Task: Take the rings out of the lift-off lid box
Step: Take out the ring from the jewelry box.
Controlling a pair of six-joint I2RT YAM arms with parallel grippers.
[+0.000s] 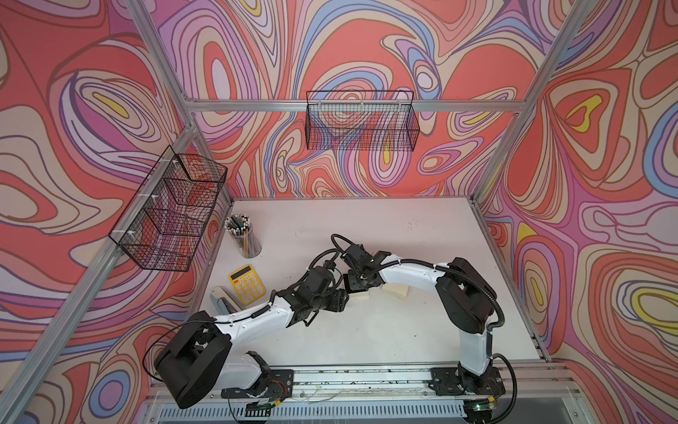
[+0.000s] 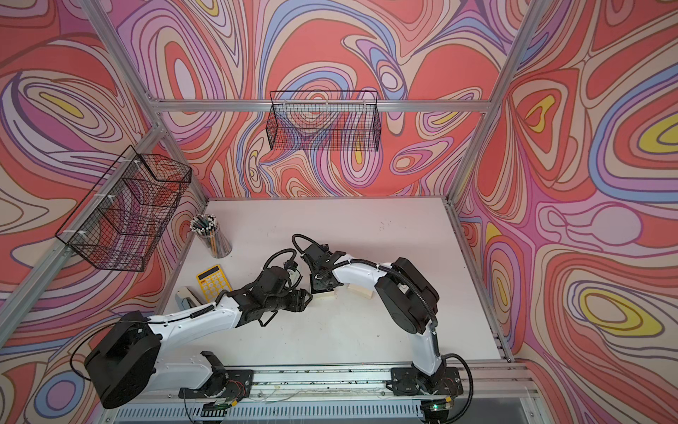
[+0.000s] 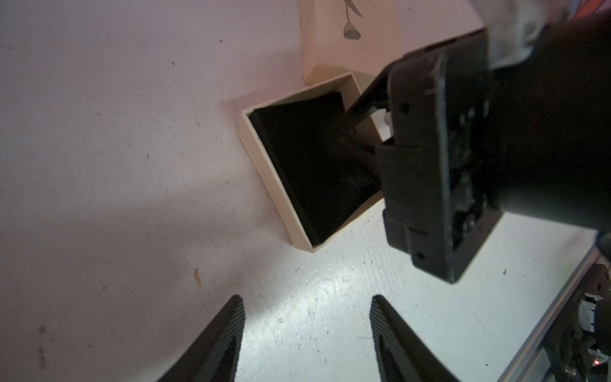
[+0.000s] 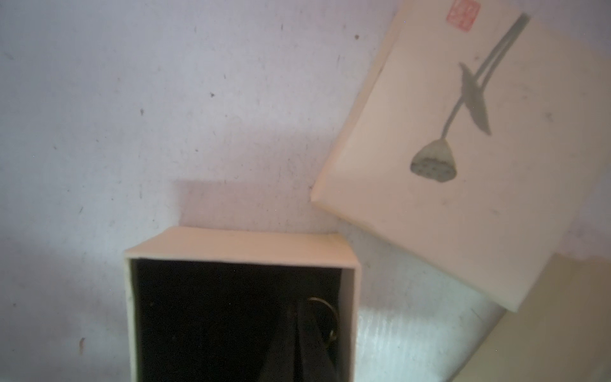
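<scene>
Reaches into the open cream box [image 4: 241, 246] at lower middle of the right wrist frame with right fingers [image 4: 297, 357] clenched just beside a thin ring [image 4: 332, 311] inside; cannot tell whether gripped. Holds left fingers [image 3: 215, 347] released above the surface [image 3: 314, 297], near the box. Shows the lid [image 4: 463, 198] flat at upper right

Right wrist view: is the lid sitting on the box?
No, the lid lies on the table beside the open box, whose dark interior is exposed.
</scene>
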